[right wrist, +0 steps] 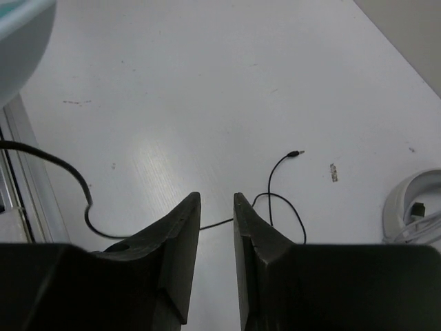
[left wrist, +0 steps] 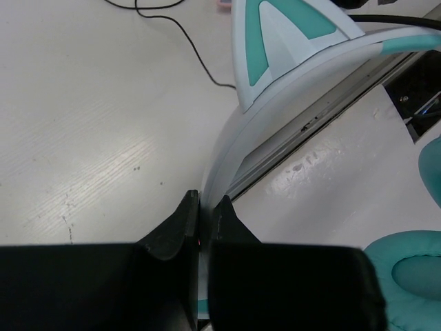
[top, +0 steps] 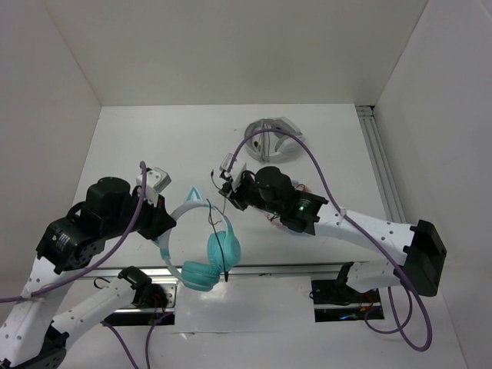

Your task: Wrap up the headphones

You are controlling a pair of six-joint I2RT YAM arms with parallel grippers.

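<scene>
My left gripper point(left wrist: 204, 205) pinches the pale headband of the headphones point(top: 212, 257) — they are by the table's point(top: 154, 138) near edge, at the rail point(top: 292, 269). My right gripper point(right wrist: 216, 207) stands a little open above the cable point(right wrist: 269, 183) — wide bare table beyond.

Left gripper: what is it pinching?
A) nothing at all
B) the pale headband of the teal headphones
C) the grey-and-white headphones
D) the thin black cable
B: in the left wrist view the left gripper is shut on the pale headband of the headphones, below a cat ear.
</scene>
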